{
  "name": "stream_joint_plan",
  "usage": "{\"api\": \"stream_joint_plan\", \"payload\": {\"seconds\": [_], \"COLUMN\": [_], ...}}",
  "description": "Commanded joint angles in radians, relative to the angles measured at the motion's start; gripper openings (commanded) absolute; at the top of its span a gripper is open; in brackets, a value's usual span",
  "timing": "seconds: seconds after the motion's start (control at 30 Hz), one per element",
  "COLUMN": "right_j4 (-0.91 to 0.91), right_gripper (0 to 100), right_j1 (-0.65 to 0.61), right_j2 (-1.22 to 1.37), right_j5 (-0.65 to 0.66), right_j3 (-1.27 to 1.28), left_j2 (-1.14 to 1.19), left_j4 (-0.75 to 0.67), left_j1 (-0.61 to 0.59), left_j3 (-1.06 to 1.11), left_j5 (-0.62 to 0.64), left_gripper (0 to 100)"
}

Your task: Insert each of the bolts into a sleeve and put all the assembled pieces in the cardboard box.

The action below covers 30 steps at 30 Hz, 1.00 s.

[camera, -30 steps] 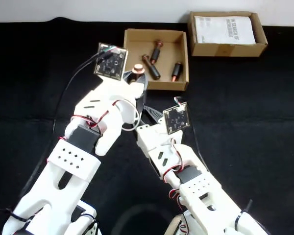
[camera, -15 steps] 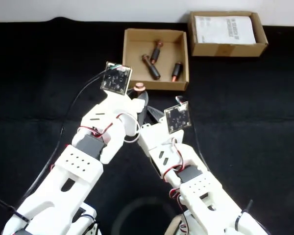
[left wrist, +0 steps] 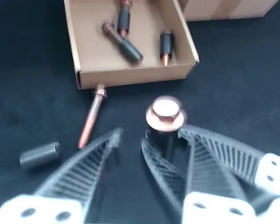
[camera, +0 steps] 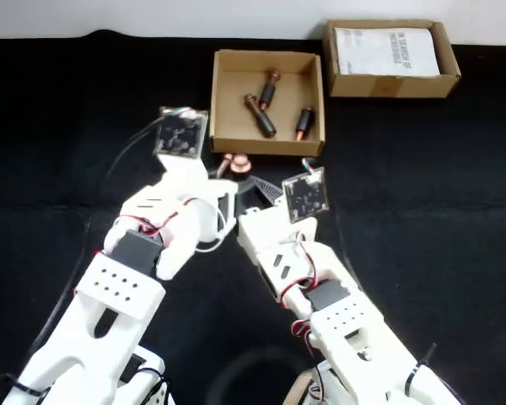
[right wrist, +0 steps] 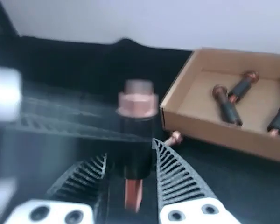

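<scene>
Holding bolt-and-sleeve (right wrist: 134, 140) upright in right hand (right wrist: 130, 156) | left hand (left wrist: 130, 137) wide, empty, just beside | risk: tilting toward cardboard box (right wrist: 210, 128) could slide it apart.

Left hand (left wrist: 130, 138) opened and backed off — bolt (right wrist: 136, 103) passed to right hand (right wrist: 130, 156).

On my feed I get a copper bolt (right wrist: 136, 103), a black sleeve (right wrist: 130, 151), a tan cardboard box (left wrist: 135, 77), a black tablecloth (camera: 422, 194), white arms (camera: 118, 291), black lattice-patterned fingers (right wrist: 177, 179).
</scene>
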Motion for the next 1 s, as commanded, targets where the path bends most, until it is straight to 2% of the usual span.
{"api": "stream_joint_plan", "payload": {"seconds": [0.0, 0.2, 0.4, 0.47, 0.57, 0.6, 0.77, 0.97], "right_j4": [0.007, 0.012, 0.035, 0.120, 0.317, 0.364, 0.467, 0.671], "right_gripper": [0.6, 0.6, 0.6, 0.6, 0.6, 0.6, 0.6, 0.6], "right_j1": [0.016, 0.016, 0.016, 0.016, 0.025, 0.030, 0.047, 0.070], "right_j2": [-0.001, 0.001, 0.001, 0.001, 0.005, 0.018, 0.147, 0.328], "right_j5": [-0.003, -0.003, -0.009, -0.018, -0.123, -0.146, -0.161, -0.233], "right_j3": [-0.101, -0.125, -0.124, -0.160, -0.280, -0.323, -0.510, -0.806], "left_j2": [-0.045, -0.203, -0.472, -0.555, -0.659, -0.688, -0.779, -0.819], "left_j4": [0.144, 0.330, 0.402, 0.416, 0.417, 0.416, 0.414, 0.416], "left_j1": [0.019, 0.015, 0.010, 0.010, 0.008, -0.004, -0.113, -0.325], "left_j3": [-0.070, -0.113, -0.108, -0.107, -0.107, -0.107, -0.061, 0.065], "left_j5": [0.009, 0.008, 0.008, 0.006, 0.006, 0.005, -0.058, -0.094], "left_gripper": [25, 25, 24, 19, 6, 1, 1, 1]}}
